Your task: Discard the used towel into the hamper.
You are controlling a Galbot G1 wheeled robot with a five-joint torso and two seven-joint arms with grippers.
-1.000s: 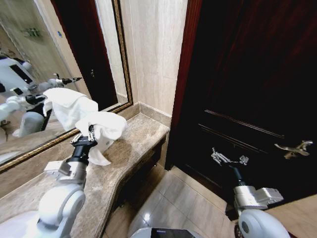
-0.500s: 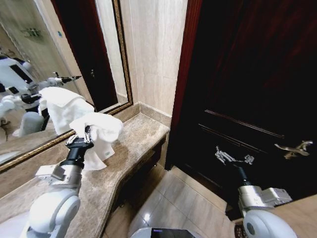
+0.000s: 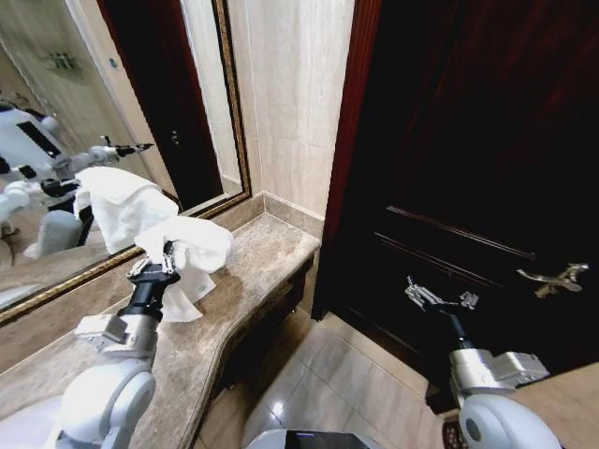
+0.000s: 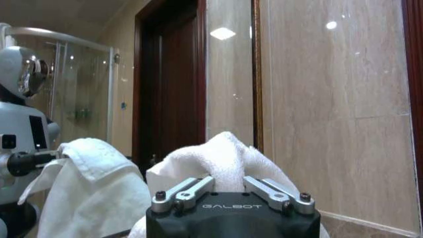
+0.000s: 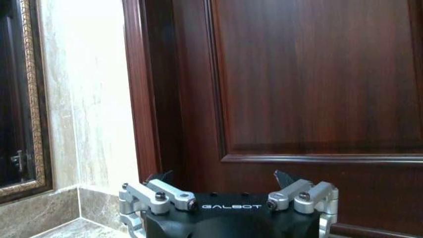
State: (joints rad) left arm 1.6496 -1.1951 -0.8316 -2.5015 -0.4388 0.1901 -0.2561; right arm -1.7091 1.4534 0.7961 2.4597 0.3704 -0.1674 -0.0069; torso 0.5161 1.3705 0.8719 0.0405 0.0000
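Nearest, the left gripper (image 3: 167,259) is clamped on a white towel (image 3: 192,251), holding it bunched well above the marble bench (image 3: 253,271); loose folds droop from the grip toward the stone. The towel looks soft, light and floppy, so it should sag and swing when carried; a pinch on the thick gathered bunch seems the safest hold. To the right, the right gripper (image 3: 438,297) hangs with its jaws apart and nothing in them, over the tiled floor (image 3: 328,383) before a dark wooden door (image 3: 468,140). Behind the bench, a framed mirror (image 3: 122,112) reflects towel and robot.
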